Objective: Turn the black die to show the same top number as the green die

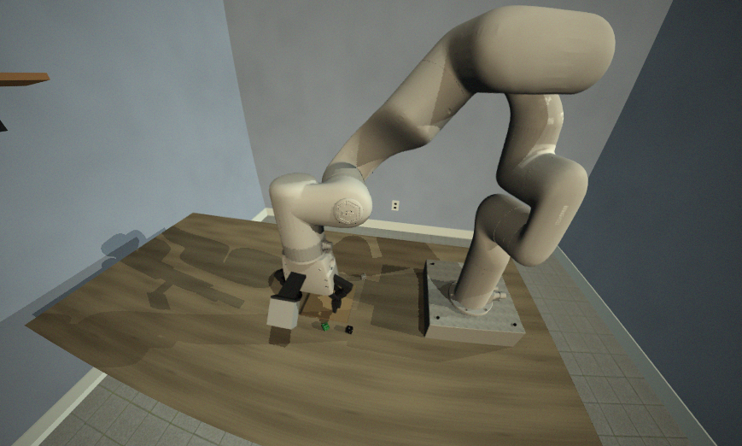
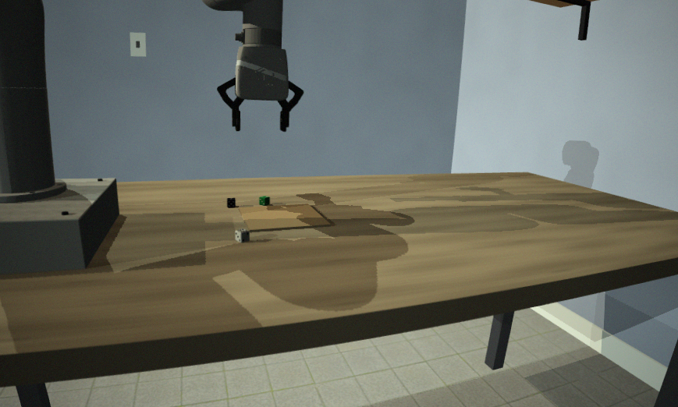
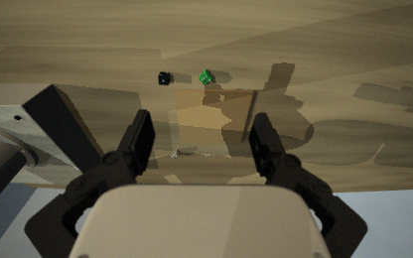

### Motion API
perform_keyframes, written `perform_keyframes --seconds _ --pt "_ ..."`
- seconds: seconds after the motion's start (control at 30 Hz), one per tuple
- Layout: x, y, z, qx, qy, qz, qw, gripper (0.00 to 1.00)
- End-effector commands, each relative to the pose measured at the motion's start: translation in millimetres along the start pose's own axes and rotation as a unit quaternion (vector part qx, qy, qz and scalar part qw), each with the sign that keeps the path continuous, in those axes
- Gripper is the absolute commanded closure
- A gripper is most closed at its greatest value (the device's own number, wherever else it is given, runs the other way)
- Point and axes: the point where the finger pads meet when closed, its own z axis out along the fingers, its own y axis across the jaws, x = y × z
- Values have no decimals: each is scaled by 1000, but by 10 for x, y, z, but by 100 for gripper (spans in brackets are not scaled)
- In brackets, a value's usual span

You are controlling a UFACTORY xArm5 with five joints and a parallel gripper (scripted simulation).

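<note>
The black die (image 1: 349,329) (image 2: 231,202) (image 3: 164,78) lies on the table, off the mat. The green die (image 1: 324,327) (image 2: 264,200) (image 3: 206,76) lies beside it, just off the mat's edge. The pips on top of both are too small to read surely. The orange-brown mat (image 1: 342,314) (image 2: 260,221) (image 3: 196,131) lies flat on the table, partly in shadow. My gripper (image 2: 260,129) (image 3: 203,123) is open and empty, high above the table and the mat; in the top view the arm's wrist hides part of it and of the mat.
A white die (image 1: 363,276) (image 2: 242,235) (image 3: 175,154) lies on the table near a mat corner, on the side away from the other dice. The robot's base (image 1: 473,327) (image 2: 32,242) stands on the table beyond the black die's side of the mat.
</note>
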Motion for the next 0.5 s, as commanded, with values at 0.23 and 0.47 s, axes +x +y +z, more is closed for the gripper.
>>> perform_keyframes --seconds 0.23,0.47 --pt "-113 -239 -2 -1 0 16 1000 0" --pt "-285 -619 91 -1 0 40 999 0"
